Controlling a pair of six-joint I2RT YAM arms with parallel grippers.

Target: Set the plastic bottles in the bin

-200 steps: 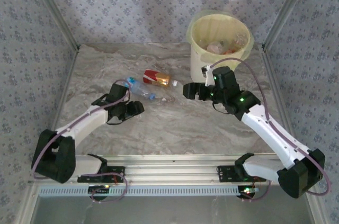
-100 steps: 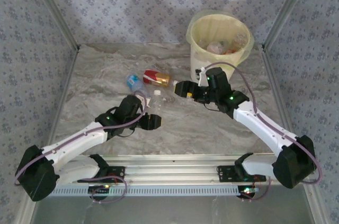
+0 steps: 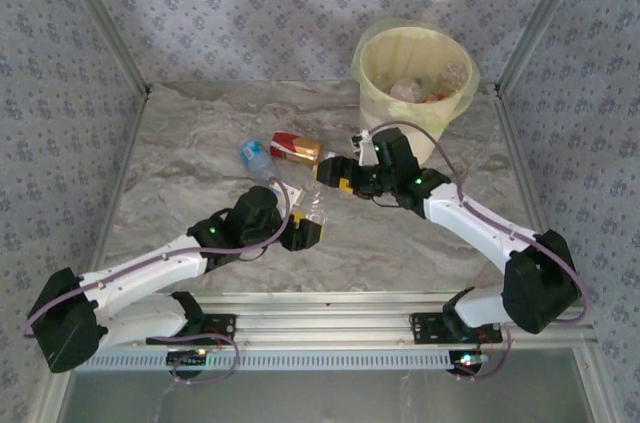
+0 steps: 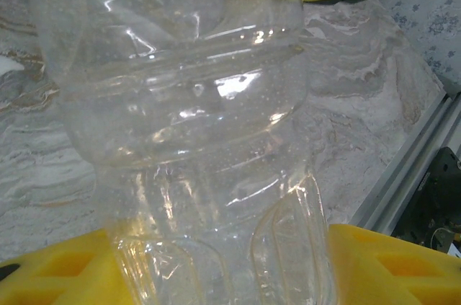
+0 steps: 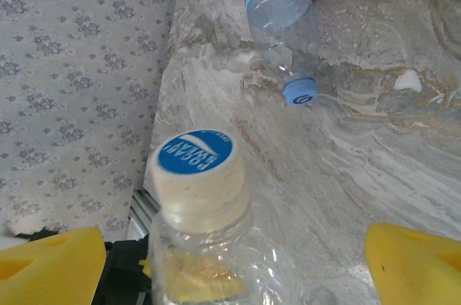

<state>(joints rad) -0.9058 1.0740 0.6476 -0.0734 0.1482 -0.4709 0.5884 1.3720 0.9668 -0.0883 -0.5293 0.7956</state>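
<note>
From above there are two arms, one bin and three bottles outside it. The left pincer is clamped on a clear ribbed plastic bottle with a white cap, which stands up out of it. The right pincer is spread wide just beyond that bottle. A red-labelled orange-tinted plastic bottle lies near the right pincer's fingertips. A blue-labelled clear plastic bottle lies beyond the left pincer and to its left. The tall round cream-white bin lined with a pale yellow-green bag stands behind the right pincer, with bottles inside too jumbled to count. Everything rests on a grey-veined marble counter walled by grey floral wallpaper.

In the left wrist view, the clear bottle sits between the two yellow pads, touching both. The counter and an aluminium rail lie beyond.

In the right wrist view, two yellow pads stand wide apart. The white cap, printed blue, rises in the gap, nearer the pad on the picture's left; contact cannot be judged. Ahead lie the blue-labelled bottle and, farther, the red-labelled one.
</note>
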